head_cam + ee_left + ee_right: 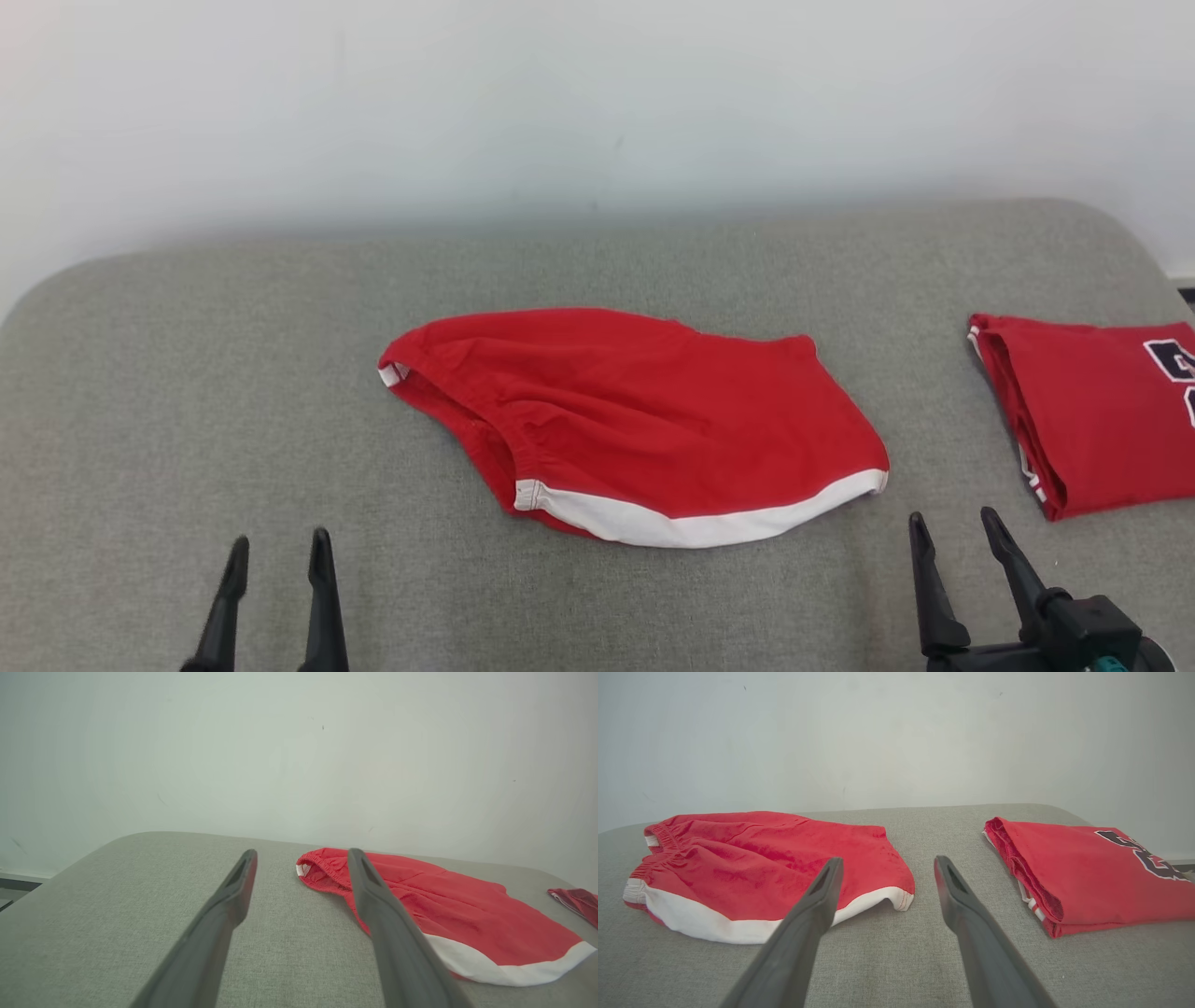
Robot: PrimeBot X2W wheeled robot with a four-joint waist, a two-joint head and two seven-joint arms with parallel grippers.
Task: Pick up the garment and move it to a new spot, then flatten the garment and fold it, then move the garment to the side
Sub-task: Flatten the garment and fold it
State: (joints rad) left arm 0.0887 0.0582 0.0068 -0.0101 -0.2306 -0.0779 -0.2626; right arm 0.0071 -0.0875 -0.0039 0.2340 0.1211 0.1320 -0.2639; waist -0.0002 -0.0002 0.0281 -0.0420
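Red shorts [635, 420] lie ahead of and between both pairs of jaws, which stand wide and hold nothing.

The shorts rest in a loose, slightly rumpled heap. The waistband [509, 448] is ahead of the left jaws and inward of them. The white hem [691, 527] curves toward the right jaws, its end just ahead of and inward of their tips. A folded red jersey [1092, 420] sits ahead of and outward of the right jaws, well apart from the shorts, on the grey cloth-covered counter [187, 373]. This could be a garment set down and waiting to be smoothed, or one doubled over once and waiting to go aside. Either way, I judge a clean grasp would have each pair of jaws pinch every layer at one end. Lift evenly, and keep clear of the jersey.
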